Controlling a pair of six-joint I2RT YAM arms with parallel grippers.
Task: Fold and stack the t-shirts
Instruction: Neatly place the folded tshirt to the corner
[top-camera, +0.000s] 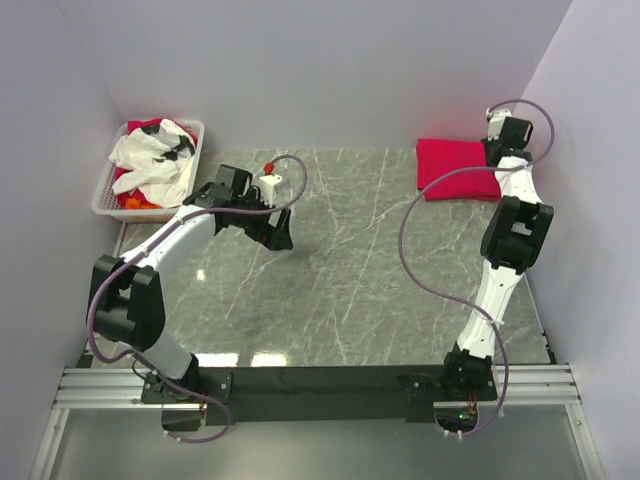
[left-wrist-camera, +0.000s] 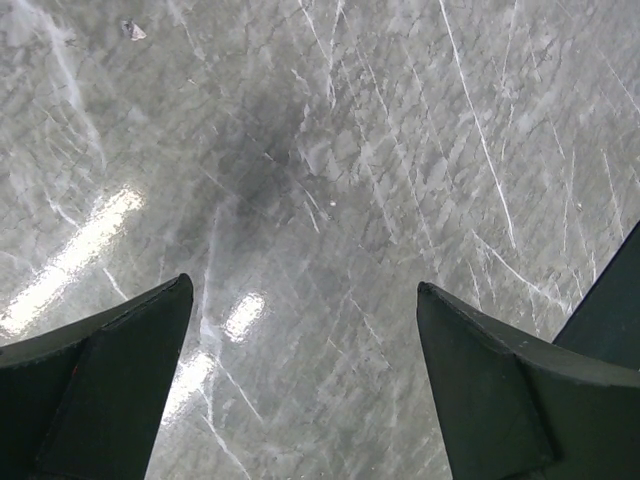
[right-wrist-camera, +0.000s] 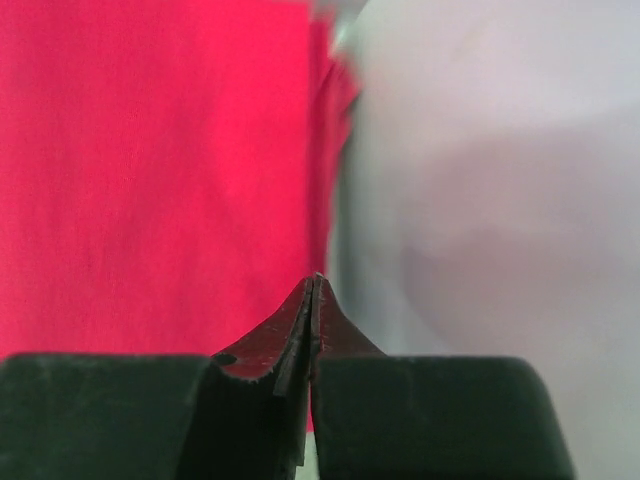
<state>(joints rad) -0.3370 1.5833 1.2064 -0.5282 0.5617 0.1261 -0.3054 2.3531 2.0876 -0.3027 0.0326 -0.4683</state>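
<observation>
Item: folded t-shirt (top-camera: 455, 168), plain crimson, no print. It lies at the far right corner of the grey marble worktop (top-camera: 350, 280), close to the right-hand wall: a flat, fairly neat rectangle, smooth on top, its near edge a little uneven. Right pincer (top-camera: 503, 140) is over the shirt's right border, tips pressed together. Seen from its own wrist (right-wrist-camera: 316, 290), they meet above the line where red cloth (right-wrist-camera: 150, 150) gives way to a pale surface, and no fold shows between them, so it appears to grip nothing. Left pincer (top-camera: 278, 236) is spread wide (left-wrist-camera: 305, 290), hovering over bare marble left of centre, holding nothing. White slotted basket (top-camera: 105, 195), far left corner, holds a heap of white and red cloth. Step in hand, as I judge it, is settling this shirt as the base of the stack. Done well, the shut tips would rise straight up so the top layer is not dragged askew, with edges left square before the next garment is fetched.
</observation>
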